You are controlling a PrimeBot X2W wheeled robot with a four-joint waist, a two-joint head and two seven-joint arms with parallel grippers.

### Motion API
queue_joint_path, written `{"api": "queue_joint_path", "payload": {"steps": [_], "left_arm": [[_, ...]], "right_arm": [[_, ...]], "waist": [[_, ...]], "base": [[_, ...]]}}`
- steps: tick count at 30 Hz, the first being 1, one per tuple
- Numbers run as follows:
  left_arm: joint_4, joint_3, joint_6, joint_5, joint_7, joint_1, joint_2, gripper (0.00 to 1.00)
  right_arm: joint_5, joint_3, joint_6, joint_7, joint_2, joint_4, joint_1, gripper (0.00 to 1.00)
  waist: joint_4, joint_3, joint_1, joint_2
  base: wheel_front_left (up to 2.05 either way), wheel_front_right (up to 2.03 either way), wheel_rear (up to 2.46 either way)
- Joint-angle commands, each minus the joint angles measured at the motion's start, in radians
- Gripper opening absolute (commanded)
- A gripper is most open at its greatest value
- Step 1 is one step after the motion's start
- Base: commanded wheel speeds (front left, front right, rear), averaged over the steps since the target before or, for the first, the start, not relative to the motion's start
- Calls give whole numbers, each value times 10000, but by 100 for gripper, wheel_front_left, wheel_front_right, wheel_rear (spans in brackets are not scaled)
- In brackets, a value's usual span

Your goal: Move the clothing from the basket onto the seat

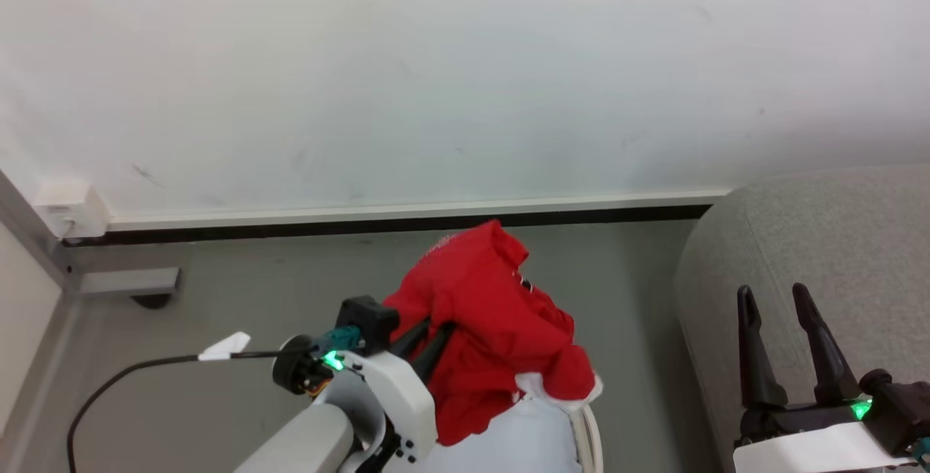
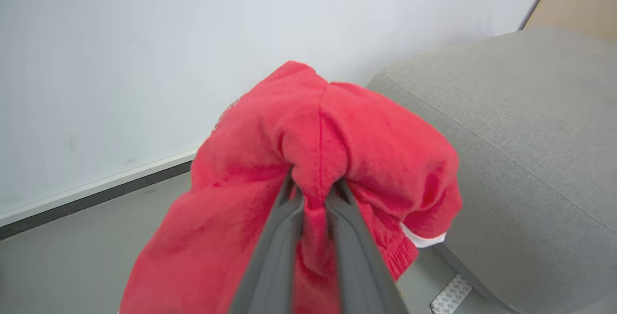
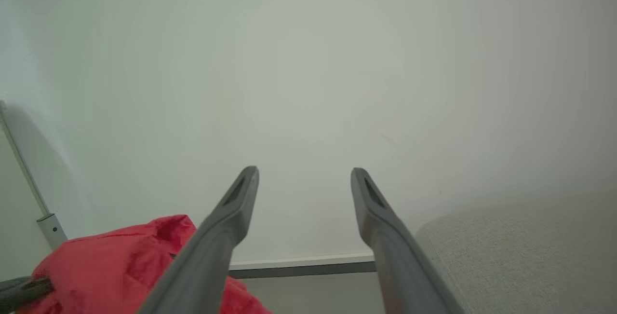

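Just below the left gripper [image 2: 313, 197]: cream-white plastic laundry basket [image 1: 590, 433], pale blue-white liner [image 1: 527, 442] inside. Its fingers [image 2: 274, 256] pinched tight on a fold of the bright red soft shirt [image 1: 494, 313], which hangs bunched around them. The right gripper [image 1: 771, 293] spread apart, empty, by the large light-grey fabric seat [image 1: 828, 240]; grey floor [image 1: 625, 277] between seat and shirt.

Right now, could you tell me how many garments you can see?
1: the red shirt hangs bunched from the left gripper over the basket, left of the seat. Others may lie hidden inside.
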Motion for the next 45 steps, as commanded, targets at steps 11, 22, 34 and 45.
{"api": "queue_joint_path", "payload": {"steps": [11,22,34,45], "left_arm": [[-3469,937,786,-869,585,6,421,0],[-5065,1562,1357,-1348,856,-30,595,0],[-4995,1469,1381,-1458,887,266,643,0],[-4538,1041,1160,-1474,798,352,304,0]], "right_arm": [[151,547,-21,-20,-21,78,332,100],[237,1016,-21,-20,-21,-108,385,100],[-522,2094,-21,-20,-45,-212,60,100],[-1549,3019,-21,985,-320,-314,-564,100]], "waist": [[458,-451,3,-1],[359,-406,3,-1],[325,-287,3,-1],[741,-301,3,-1]], "base": [[0,0,0],[0,0,0],[0,0,0],[0,0,0]]}}
